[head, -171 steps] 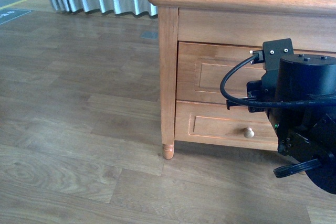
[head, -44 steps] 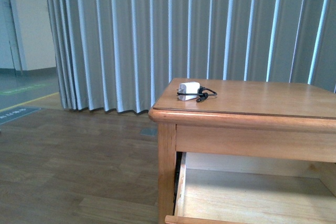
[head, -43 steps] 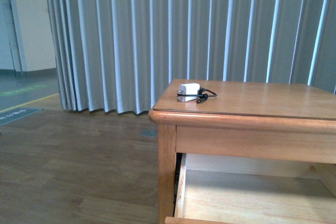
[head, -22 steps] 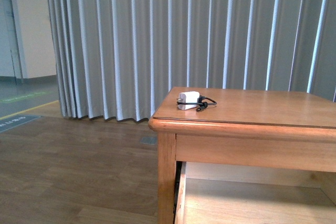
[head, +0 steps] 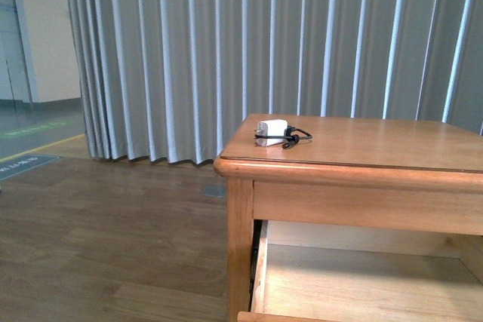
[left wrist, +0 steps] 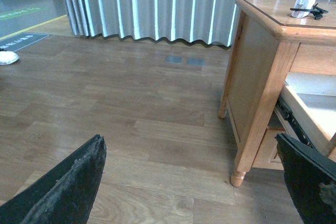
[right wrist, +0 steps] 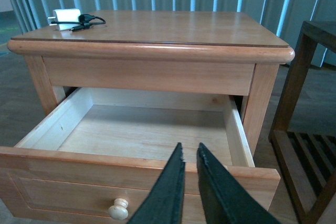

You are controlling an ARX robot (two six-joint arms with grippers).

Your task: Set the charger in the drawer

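The white charger [head: 271, 131] with its thin black cable lies on the wooden nightstand's top near the front left corner; it also shows in the left wrist view [left wrist: 304, 6] and the right wrist view [right wrist: 65, 17]. The drawer [right wrist: 137, 170] is pulled open, its pale interior bare, its round knob [right wrist: 118, 209] on the front panel; its inside shows in the front view [head: 362, 284]. My right gripper [right wrist: 190, 153] is shut and empty, just in front of the drawer's front panel. My left gripper [left wrist: 194, 161] is open and empty, over the floor left of the nightstand.
The nightstand [head: 355, 190] stands on a wood-plank floor before grey pleated curtains [head: 264, 43]. A dark slatted wooden rack [right wrist: 304, 129] stands close on the nightstand's right. A small white object [left wrist: 7, 57] lies on the floor far left.
3.9 s ago the front view looked low at the closed drawers with an arm before them; now it looks higher, the drawer stands open and no arm shows. Over the last second only the view shifted slightly.
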